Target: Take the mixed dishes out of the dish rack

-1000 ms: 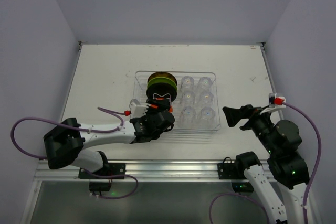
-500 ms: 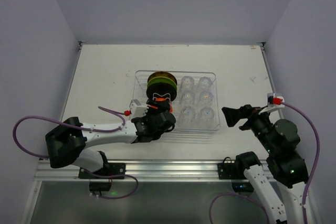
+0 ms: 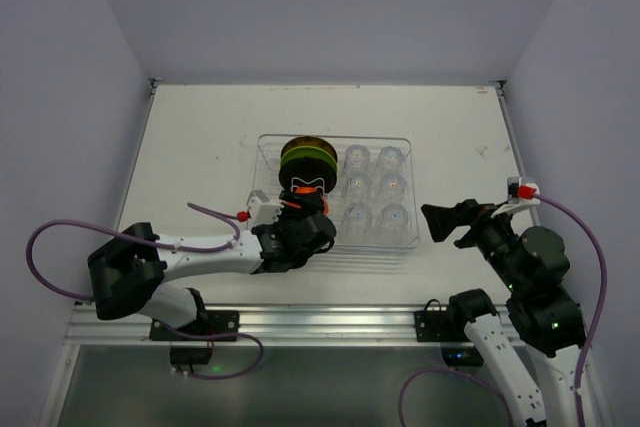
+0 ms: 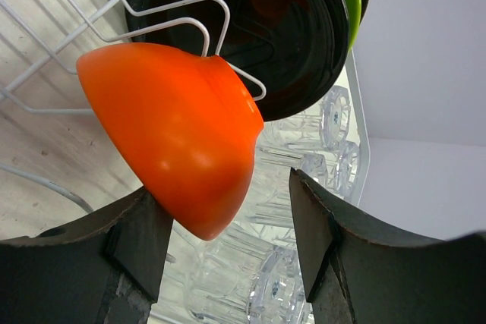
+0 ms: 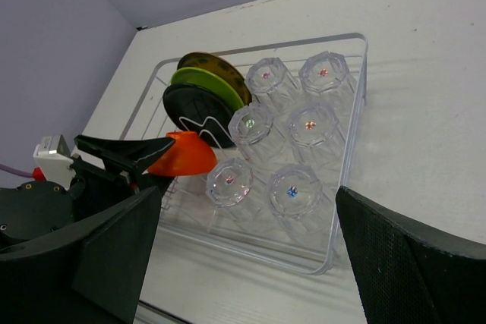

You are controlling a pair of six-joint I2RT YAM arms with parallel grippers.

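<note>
Between the wide-spread jaws of the left gripper (image 4: 226, 187), the orange bowl (image 4: 171, 130) hangs tilted on a wire prong (image 4: 216, 17) in the dish rack (image 5: 351, 134), before upright plates (image 4: 288, 28). Glossy, stiff, likely light and slick, it wants pinching across its rim. The right gripper (image 3: 440, 220) waits open-jawed. Nothing has visibly shifted in a second.

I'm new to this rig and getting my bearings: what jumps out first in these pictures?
The glossy orange bowl, tilted among the wire slots at the dish rack's left side, with the left gripper's open jaws straddling it. Behind it stand black, green and yellow plates on edge; six clear glass cups fill the right half.
</note>
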